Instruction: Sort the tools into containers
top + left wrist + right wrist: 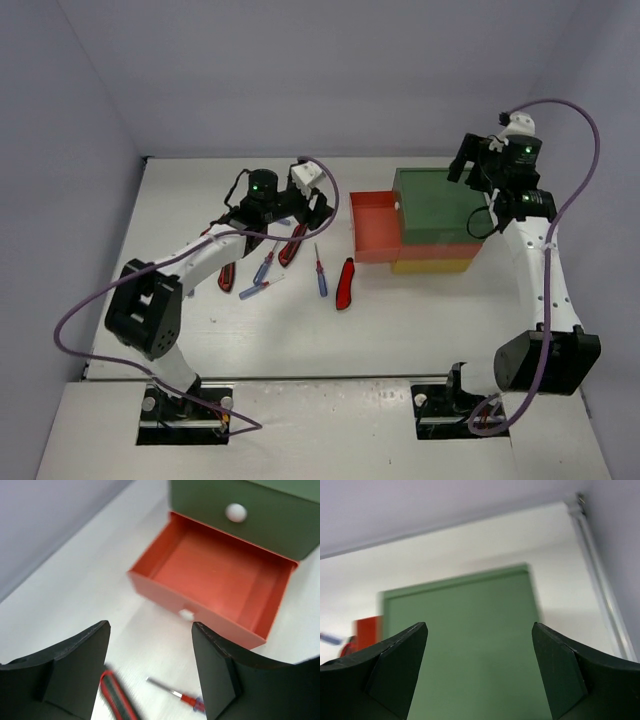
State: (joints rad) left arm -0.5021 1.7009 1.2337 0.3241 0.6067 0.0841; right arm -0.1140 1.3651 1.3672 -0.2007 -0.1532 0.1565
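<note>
Tools (345,284) lie crowded left of centre on the surface (400,320); the left end effector (150,630), apart and empty, could scatter neighbours picking one. The red drawer (375,226) stands open alongside. The right end effector (479,627), also apart, hovers over the unit (440,205), which might slide.

Green top layer (440,205), red-orange drawer (375,226), yellow bottom layer (430,266).

tools (321,282) left of drawer unit (440,205), knife (345,283) seemingly nearest open drawer (375,226)
</note>
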